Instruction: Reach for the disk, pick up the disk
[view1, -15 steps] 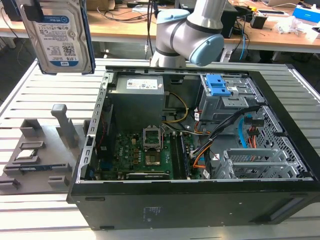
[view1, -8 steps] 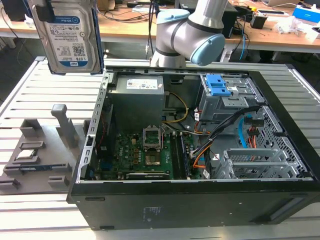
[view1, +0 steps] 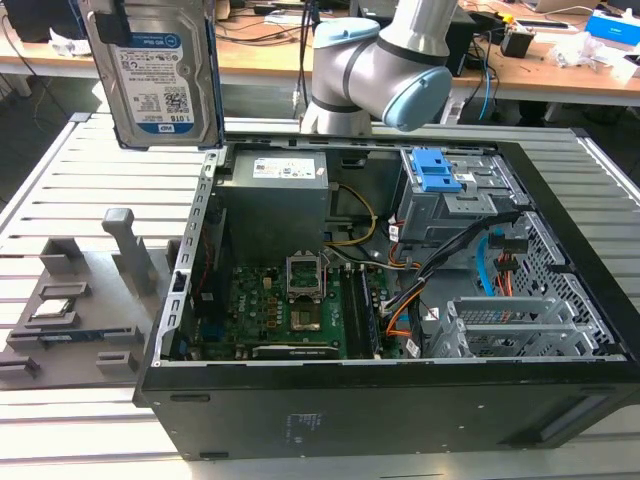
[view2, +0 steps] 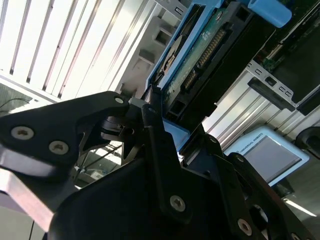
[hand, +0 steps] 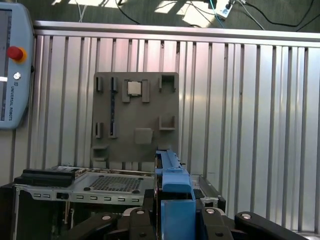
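Disk (view1: 160, 75) up in air, upper left of exterior view, clear of table (view1: 60, 170), beside open case (view1: 400, 410). Pincer (view2: 160, 120) clamped on disk's blue frame. Reach and pick-up look done; nothing left.

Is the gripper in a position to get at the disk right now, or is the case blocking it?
Yes, apparently: the gripper looks closed on the blue frame of the disk, which hangs upright above the slatted table, outside the open computer case.
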